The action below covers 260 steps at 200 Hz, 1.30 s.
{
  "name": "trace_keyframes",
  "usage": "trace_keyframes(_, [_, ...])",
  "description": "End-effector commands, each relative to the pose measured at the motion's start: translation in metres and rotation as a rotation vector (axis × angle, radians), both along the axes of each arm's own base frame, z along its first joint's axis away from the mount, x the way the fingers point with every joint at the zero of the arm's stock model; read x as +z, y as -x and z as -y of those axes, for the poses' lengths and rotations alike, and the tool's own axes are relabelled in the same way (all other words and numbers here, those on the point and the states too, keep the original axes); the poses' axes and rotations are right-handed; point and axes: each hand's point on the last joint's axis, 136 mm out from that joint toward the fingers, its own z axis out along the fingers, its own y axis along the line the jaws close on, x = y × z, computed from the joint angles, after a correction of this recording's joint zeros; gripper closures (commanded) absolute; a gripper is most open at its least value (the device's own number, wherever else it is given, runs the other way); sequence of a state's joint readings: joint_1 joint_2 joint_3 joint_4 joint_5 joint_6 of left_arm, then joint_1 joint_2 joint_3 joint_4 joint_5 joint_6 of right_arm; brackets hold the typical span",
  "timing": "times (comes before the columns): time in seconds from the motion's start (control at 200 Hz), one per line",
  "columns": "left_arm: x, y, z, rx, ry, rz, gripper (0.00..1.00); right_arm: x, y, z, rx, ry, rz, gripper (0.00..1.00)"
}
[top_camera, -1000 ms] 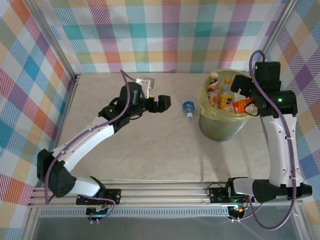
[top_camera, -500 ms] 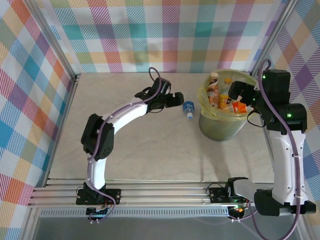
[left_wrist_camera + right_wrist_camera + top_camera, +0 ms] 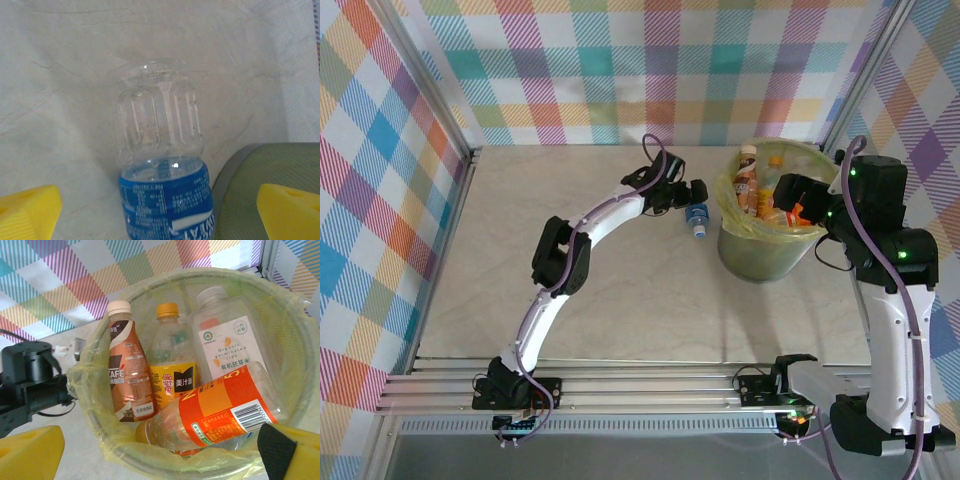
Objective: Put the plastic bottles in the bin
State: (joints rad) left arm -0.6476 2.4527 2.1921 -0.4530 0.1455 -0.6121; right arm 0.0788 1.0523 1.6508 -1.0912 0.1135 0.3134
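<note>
Left end effector (image 3: 695,197) has reached the blue-labelled bottle (image 3: 697,217) (from mid-table)

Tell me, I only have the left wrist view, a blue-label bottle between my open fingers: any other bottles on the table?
Observer: No, from above that blue-label bottle is the single one on the table, lying just left of the bin.
Operator: What's in the bin?
Observer: A brown coffee bottle, an orange-capped bottle, a clear white-label bottle, and an orange-label bottle lying tilted in front of them.
Operator: And my other arm?
Observer: The right gripper hangs open over the bin.
</note>
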Motion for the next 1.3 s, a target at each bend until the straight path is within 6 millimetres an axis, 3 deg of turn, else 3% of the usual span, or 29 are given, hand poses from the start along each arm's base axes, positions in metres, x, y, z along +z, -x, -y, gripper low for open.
trace_keyframes(0.0, [-0.013,0.007,0.012,-0.024,-0.001,-0.06,0.0,0.005,-0.003,-0.006,0.023,-0.029,0.024,0.0])
trace_keyframes(0.295, [-0.051,0.006,0.018,-0.012,-0.011,-0.138,0.0,0.01,0.004,-0.01,0.043,-0.051,0.058,0.0])
trace_keyframes(0.5, [-0.067,0.009,0.019,-0.002,-0.026,-0.171,0.02,0.01,0.005,-0.011,0.05,-0.048,0.058,0.0])
trace_keyframes(0.685, [-0.078,0.012,0.011,0.017,-0.073,-0.19,0.12,0.005,0.003,-0.01,0.047,-0.048,0.053,0.0])
trace_keyframes(0.835, [-0.082,0.016,0.006,0.017,-0.098,-0.204,0.29,0.003,0.0,-0.012,0.05,-0.055,0.056,0.0])
trace_keyframes(1.015, [-0.059,0.012,0.0,0.01,-0.117,-0.149,0.46,0.003,-0.001,-0.014,0.062,-0.062,0.053,0.0])
trace_keyframes(1.105, [-0.036,0.006,-0.009,0.023,-0.106,-0.096,0.51,0.003,-0.001,-0.015,0.07,-0.063,0.053,0.0])
trace_keyframes(1.295, [0.022,-0.003,-0.039,0.044,-0.09,0.054,0.53,0.003,-0.001,-0.017,0.075,-0.072,0.05,0.0])
